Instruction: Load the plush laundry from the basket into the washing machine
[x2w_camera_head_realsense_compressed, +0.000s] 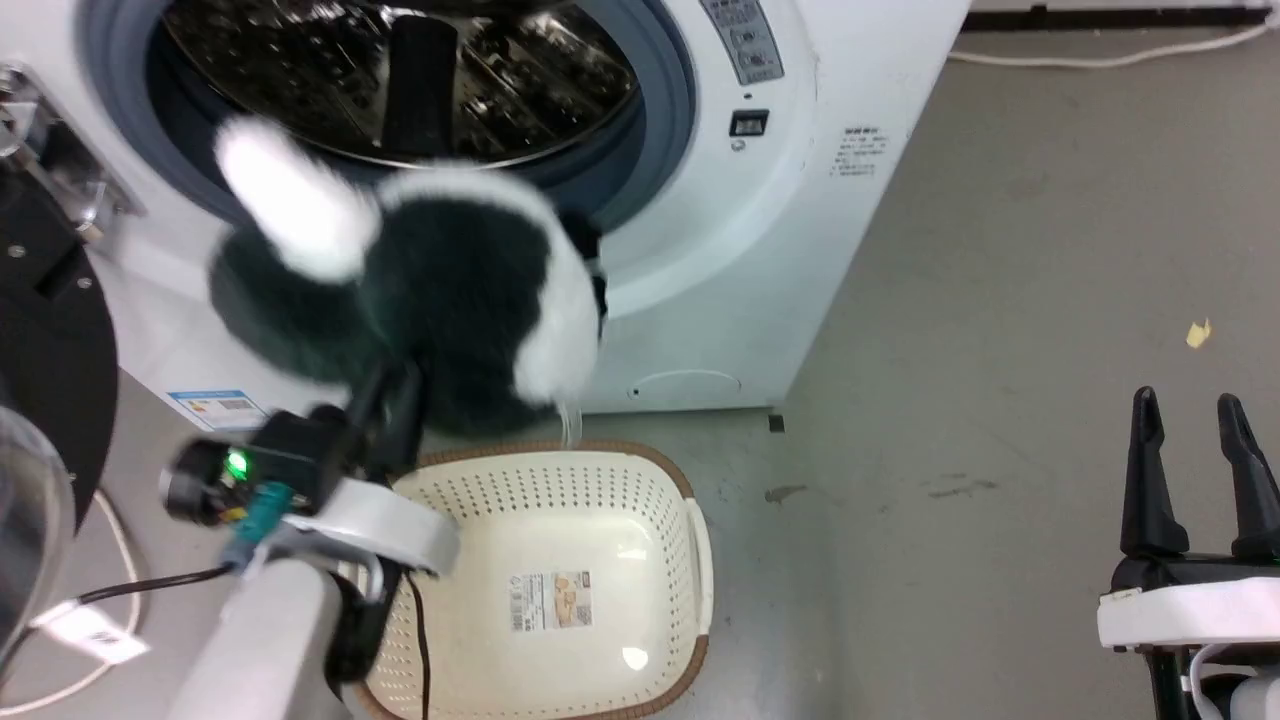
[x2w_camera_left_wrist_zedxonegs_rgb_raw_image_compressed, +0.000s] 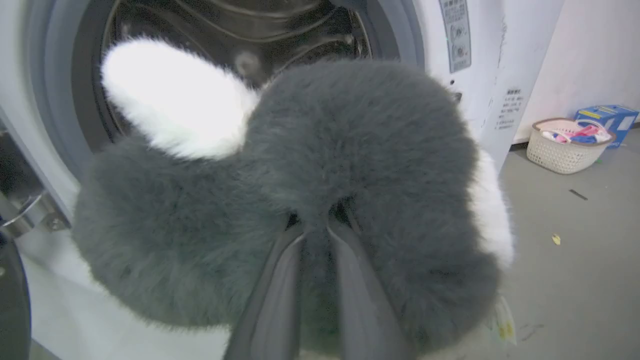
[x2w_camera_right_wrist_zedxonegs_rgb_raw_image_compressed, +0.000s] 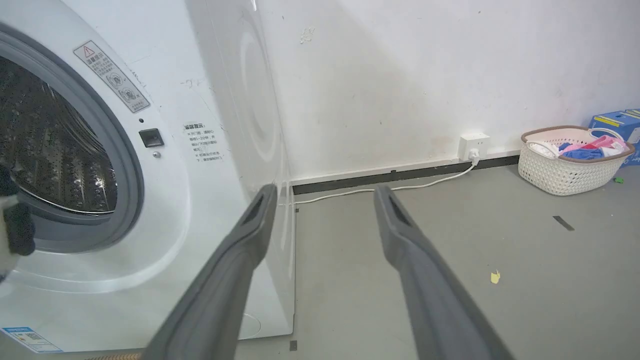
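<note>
The black-and-white plush laundry (x2w_camera_head_realsense_compressed: 430, 290) hangs in the air in front of the washing machine (x2w_camera_head_realsense_compressed: 800, 200), just below its open drum mouth (x2w_camera_head_realsense_compressed: 400, 70). My left gripper (x2w_camera_head_realsense_compressed: 392, 392) is shut on the plush's underside; in the left wrist view its fingers (x2w_camera_left_wrist_zedxonegs_rgb_raw_image_compressed: 280, 280) sink into the grey fur of the plush (x2w_camera_left_wrist_zedxonegs_rgb_raw_image_compressed: 350, 165), whose white tuft (x2w_camera_left_wrist_zedxonegs_rgb_raw_image_compressed: 175, 100) points at the drum. The cream basket (x2w_camera_head_realsense_compressed: 640, 490) sits on the floor below, holding nothing but its label sticker. My right gripper (x2w_camera_head_realsense_compressed: 1190, 420) stands open at the lower right, well away, and its spread fingers (x2w_camera_right_wrist_zedxonegs_rgb_raw_image_compressed: 250, 235) frame bare floor.
The washer's open bubble door (x2w_camera_head_realsense_compressed: 30, 480) juts in at the far left. A second basket (x2w_camera_right_wrist_zedxonegs_rgb_raw_image_compressed: 570, 160) of coloured clothes and a blue box (x2w_camera_right_wrist_zedxonegs_rgb_raw_image_compressed: 617, 125) stand by the wall to the right. A white cable (x2w_camera_right_wrist_zedxonegs_rgb_raw_image_compressed: 400, 187) runs along the skirting. Grey floor (x2w_camera_head_realsense_compressed: 1000, 350) lies open to the right.
</note>
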